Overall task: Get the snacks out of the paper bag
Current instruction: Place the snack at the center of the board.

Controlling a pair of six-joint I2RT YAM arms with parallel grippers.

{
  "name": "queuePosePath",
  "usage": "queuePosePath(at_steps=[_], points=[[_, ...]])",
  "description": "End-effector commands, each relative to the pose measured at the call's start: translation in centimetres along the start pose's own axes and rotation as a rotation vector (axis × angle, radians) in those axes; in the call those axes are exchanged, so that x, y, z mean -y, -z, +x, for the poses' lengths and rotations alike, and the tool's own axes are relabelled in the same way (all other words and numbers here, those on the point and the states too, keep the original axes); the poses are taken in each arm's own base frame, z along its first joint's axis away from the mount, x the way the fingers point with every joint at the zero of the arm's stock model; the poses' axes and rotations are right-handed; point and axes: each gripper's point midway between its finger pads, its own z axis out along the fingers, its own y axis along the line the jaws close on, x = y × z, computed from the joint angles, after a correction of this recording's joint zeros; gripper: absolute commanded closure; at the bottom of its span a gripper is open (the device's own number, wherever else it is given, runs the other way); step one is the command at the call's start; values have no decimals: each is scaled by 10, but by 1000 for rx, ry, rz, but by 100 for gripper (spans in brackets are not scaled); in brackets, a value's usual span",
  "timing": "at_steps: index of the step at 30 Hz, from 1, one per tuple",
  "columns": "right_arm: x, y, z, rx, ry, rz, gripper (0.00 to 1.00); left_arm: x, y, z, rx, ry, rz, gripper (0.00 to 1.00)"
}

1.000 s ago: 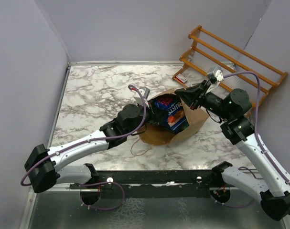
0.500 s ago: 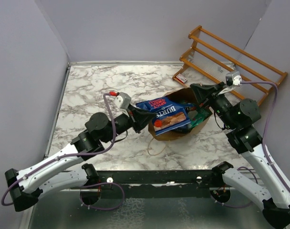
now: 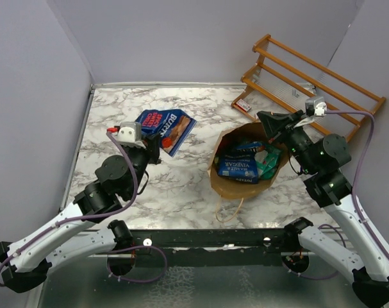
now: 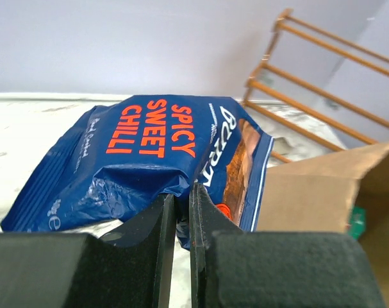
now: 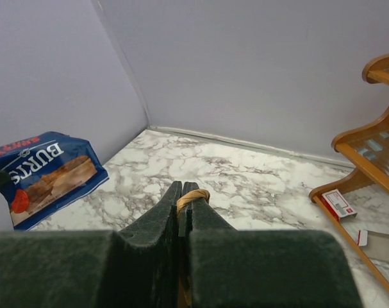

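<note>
Leftward first, the left arm: rises from the near-left corner, bends sharply at the elbow and ends with its wrist above the left half of the marble table (image 3: 117, 102). Pinches with the left gripper (image 4: 182, 192) the near edge of a blue snack packet (image 4: 149, 144) printed "SPICY SWEET CHILLI", jaws almost together with only the foil between them. Holds that packet well clear of the paper bag (image 3: 236, 187), out to the bag's left and a little farther back. Keeps the packet's far end clear of the marble.

Rightward next, the right arm: climbs from the near-right corner, folds at the elbow and reaches in toward the bag's far rim from the right. Clamps the right gripper (image 5: 183, 190) fully shut on a twisted-paper handle (image 5: 193, 196), fingers pressed flat together around it. Shows the bag lying between the two arms, mouth gaping toward the overhead camera. Shows inside it a blue packet marked "VINEGAR" (image 3: 238, 167), a green packet (image 3: 270, 160) just beside that on the right, and part of another blue packet (image 3: 248, 146) behind. Leaves the second handle loop (image 3: 229, 208) trailing on the table at the bag's near end. Has, past the bag on the far right, a wooden slatted rack (image 3: 309, 74) with a small red-and-white box (image 3: 243, 106) at its foot.
</note>
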Motion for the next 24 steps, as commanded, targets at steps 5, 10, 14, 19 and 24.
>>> queuePosePath(at_steps=[5,10,14,19,24], points=[[-5,-3,-15,51,5,-21,98,-101,30,37,55,80,-513,100],[-8,-2,-14,45,1,-37,98,-105,26,70,20,73,-524,100],[-9,0,-16,48,2,-41,98,-104,12,87,-40,10,-500,100],[-12,3,-20,55,1,-51,98,-119,-10,102,-141,-37,-534,100],[-13,6,-19,54,-9,-54,98,-137,-33,109,-157,44,-562,100]])
